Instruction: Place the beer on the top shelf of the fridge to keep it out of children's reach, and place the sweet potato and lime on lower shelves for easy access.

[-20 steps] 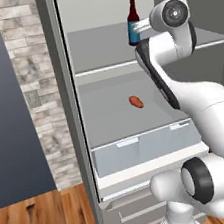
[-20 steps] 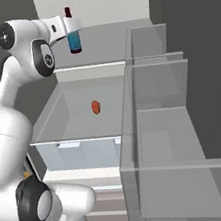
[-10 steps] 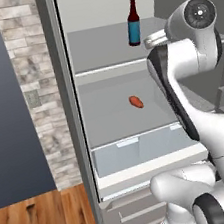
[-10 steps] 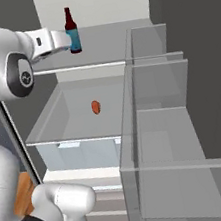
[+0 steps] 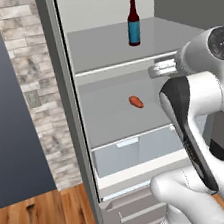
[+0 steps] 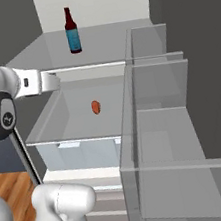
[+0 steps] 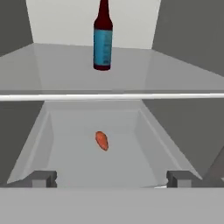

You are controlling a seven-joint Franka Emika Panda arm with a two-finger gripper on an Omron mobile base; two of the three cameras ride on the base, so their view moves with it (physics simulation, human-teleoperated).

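Beer [image 5: 133, 23] now stands freed; fingers [image 7: 43, 178] withdrawn

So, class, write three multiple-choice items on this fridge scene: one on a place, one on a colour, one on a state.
1. Where does the beer stand?
A. top shelf
B. drawer
C. floor

2. What colour is the bottle's label?
A. green
B. blue
C. white

3. How is the gripper?
A. shut on the bottle
B. shut on the sweet potato
C. open, holding nothing

Answers:
1 A, the bottle stands upright on the uppermost plate.
2 B, a blue band wraps its body.
3 C, the fingers stand wide apart in the hand view.
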